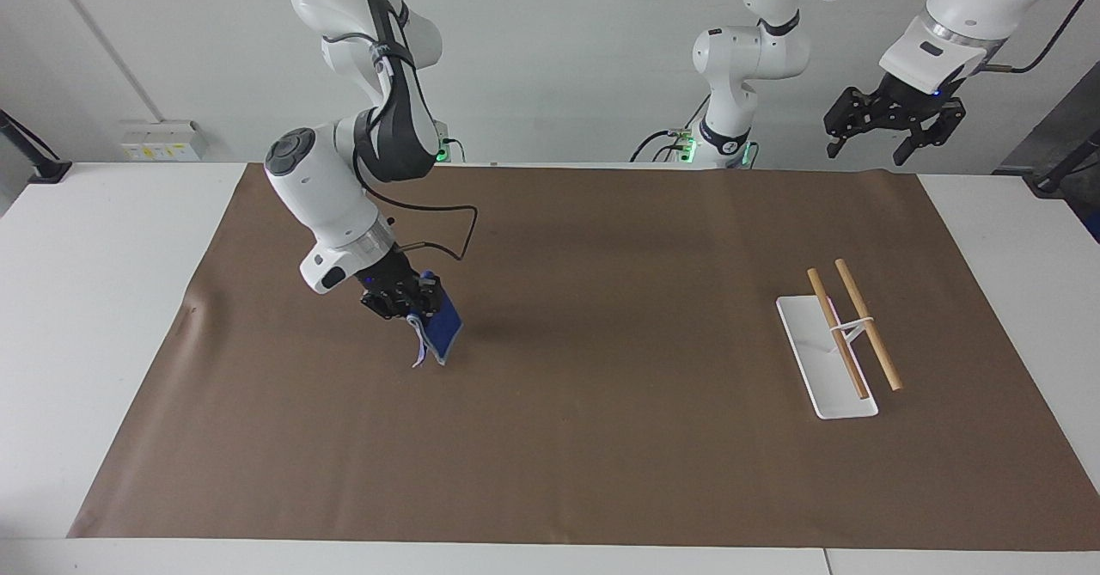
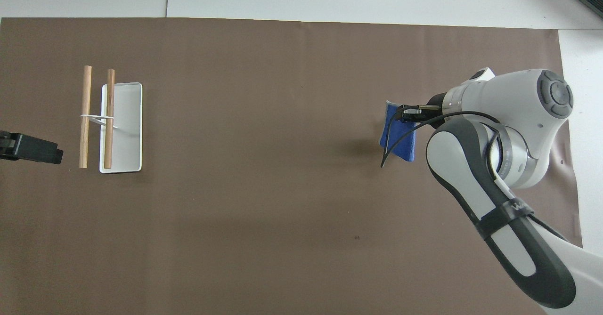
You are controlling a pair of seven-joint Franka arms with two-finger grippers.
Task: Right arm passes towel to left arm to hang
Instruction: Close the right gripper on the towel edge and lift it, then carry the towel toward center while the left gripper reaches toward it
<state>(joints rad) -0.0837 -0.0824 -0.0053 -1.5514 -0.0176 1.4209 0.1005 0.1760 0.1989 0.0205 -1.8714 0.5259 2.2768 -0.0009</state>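
My right gripper is shut on the bright-blue towel and holds it up over the brown mat, toward the right arm's end of the table. The towel hangs down from the fingers, folded, its pale edging showing. In the overhead view the towel hangs below the right gripper. My left gripper waits high in the air, open and empty, over the left arm's end of the table. Only its black tip shows in the overhead view.
A rack with a white base and two wooden rods stands on the mat toward the left arm's end; it also shows in the overhead view. A black cable loops from the right wrist.
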